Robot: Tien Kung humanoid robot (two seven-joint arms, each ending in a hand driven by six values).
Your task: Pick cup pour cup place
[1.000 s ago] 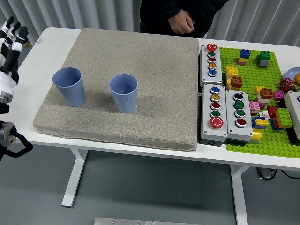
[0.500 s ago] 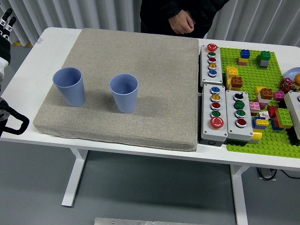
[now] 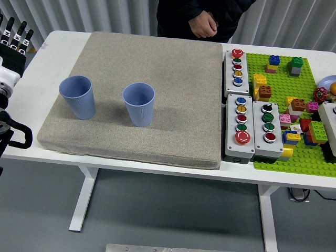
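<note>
Two blue ribbed cups stand upright on a grey mat [image 3: 173,79]. The left cup [image 3: 77,97] is near the mat's left edge, and the right cup [image 3: 139,104] stands about a cup's width to its right. My left hand [image 3: 11,44] is at the picture's far left edge, beside the table and well left of the left cup, with its fingers stretched upward and holding nothing. The right arm is out of view.
Three grey button boxes [image 3: 237,67] [image 3: 240,127] [image 3: 269,129] stand right of the mat. A green baseplate [image 3: 278,84] with several toy bricks lies at the far right. A person in dark clothing stands at the far side with one hand [image 3: 203,25] held closed.
My left hand came further back into view at the left edge and shifted slightly right, after moving partly out of the picture. The cups and the person stayed still.
</note>
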